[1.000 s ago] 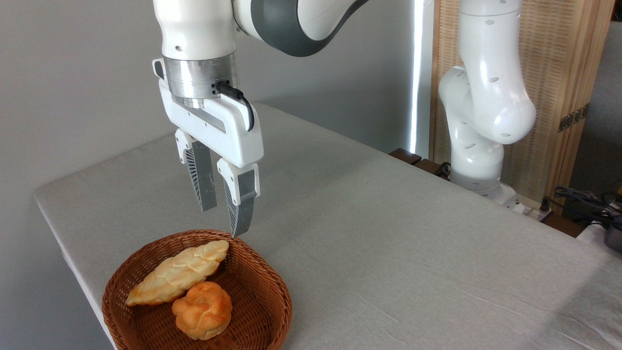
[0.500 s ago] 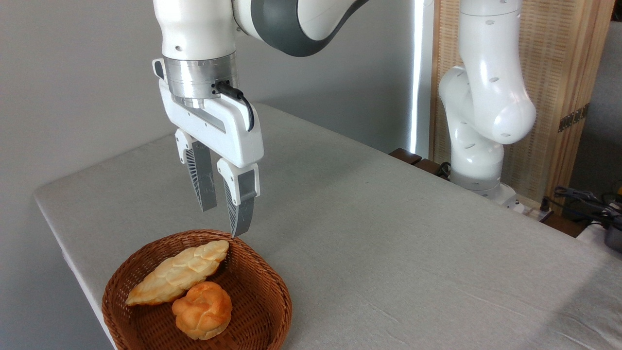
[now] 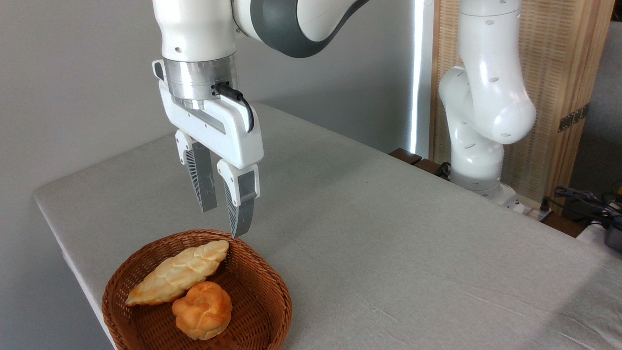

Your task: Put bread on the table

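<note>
- The bread [image 3: 177, 273] is seen lying in a round brown basket [image 3: 262, 301] at the near left corner of the table [image 3: 388, 243]. It is long and pale gold, with pointed ends, and it is laid at a slant.
- A small round orange bun [image 3: 202, 309] is found in the same basket, just in front of the bread and touching it.
- The basket is set on the table, close to the left edge.
- The gripper [image 3: 222, 221] is held in the air above the back rim of the basket. Its fingers [image 3: 241, 214] are pointed down and kept wide apart, with a gap between them. Nothing is held, and the bread is not touched.
- The white arm [image 3: 486, 97] is seen bending up from its base at the far right side of the table.
- A wooden screen [image 3: 559, 73] is stood behind the arm.
</note>
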`<action>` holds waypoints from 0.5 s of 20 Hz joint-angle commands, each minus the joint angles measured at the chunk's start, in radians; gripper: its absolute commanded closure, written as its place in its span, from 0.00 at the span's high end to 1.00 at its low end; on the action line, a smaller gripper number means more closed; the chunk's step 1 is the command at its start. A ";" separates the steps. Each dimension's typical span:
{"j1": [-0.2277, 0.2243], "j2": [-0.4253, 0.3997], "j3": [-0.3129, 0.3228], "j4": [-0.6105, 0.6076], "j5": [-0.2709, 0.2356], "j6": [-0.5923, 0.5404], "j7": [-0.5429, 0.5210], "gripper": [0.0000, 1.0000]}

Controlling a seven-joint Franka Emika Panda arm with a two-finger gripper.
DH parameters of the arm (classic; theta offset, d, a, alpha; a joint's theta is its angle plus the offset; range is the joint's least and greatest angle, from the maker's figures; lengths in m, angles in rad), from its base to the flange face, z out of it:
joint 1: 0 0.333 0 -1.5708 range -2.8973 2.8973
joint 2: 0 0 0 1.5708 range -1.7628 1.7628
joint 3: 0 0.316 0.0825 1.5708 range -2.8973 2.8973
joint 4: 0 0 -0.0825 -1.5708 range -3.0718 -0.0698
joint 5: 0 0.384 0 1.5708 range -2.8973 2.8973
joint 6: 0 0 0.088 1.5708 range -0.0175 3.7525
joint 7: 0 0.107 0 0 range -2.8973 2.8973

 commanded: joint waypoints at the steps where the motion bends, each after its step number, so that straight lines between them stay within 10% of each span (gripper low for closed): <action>1: -0.007 0.000 0.010 0.010 0.004 -0.023 -0.011 1.00; 10: -0.008 0.003 0.009 0.010 -0.002 -0.018 -0.019 1.00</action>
